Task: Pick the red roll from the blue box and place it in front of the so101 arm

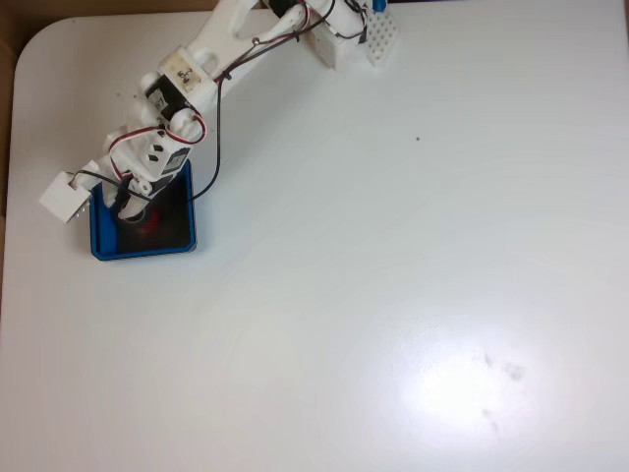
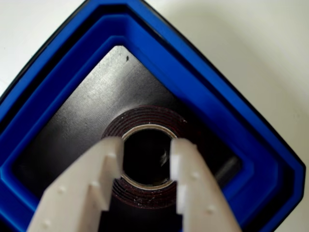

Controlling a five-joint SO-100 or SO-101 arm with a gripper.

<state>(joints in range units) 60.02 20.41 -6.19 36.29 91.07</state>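
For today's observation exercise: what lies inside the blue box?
The red roll lies flat on the blue box's black floor, with the open gripper over it. Its fingers hide part of the roll.

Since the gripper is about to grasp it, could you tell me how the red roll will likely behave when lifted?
The red roll lies flat in the box, so it probably won't roll away. Its wound ring with a rigid-looking core suggests it is stiff and light. Set down on edge, it may roll.
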